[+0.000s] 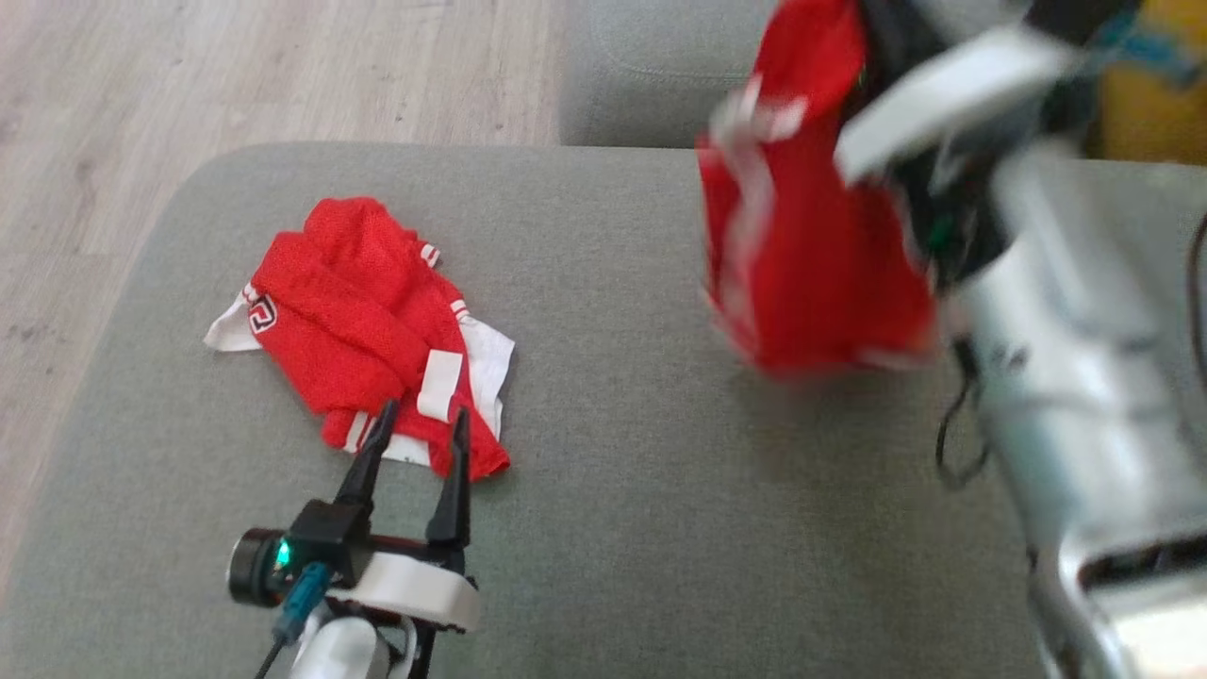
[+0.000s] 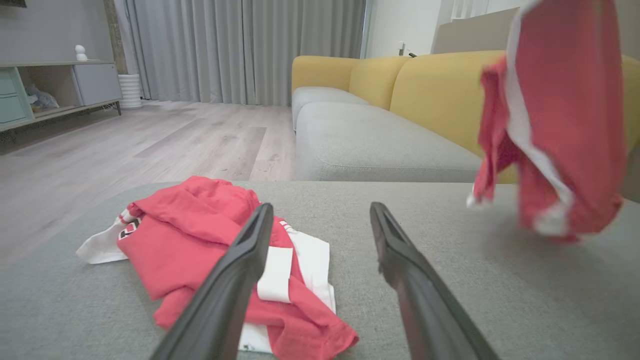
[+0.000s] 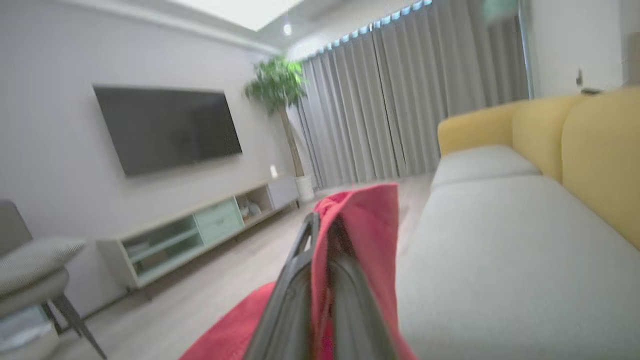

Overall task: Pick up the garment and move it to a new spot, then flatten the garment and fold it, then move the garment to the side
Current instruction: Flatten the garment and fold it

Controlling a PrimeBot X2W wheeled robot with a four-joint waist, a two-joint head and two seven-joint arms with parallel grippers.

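Crumpled garment [image 1: 358,321]: red with white trim, heaped toward 9 o'clock on the cushion in the head view. It lies slack and nothing grips it.
Left gripper [image 1: 424,411]: at 7 o'clock, fingers spread wide and empty, tips just at the heap's near edge. It is probably kept low here to be on hand for flattening.
Grey cushion [image 1: 641,490]: a bare stretch at the centre, between the heap and the lifted cloth, and likely the new spot.
Hanging garment [image 1: 811,255]: the task's item, red with a white stripe, at 2 o'clock. It is blurred and drapes under its own weight above the cushion.
Right gripper [image 3: 325,225]: at 1 o'clock, fingers pinched tight on an upper fold of that item. The high hold lets the cloth hang free for carrying.
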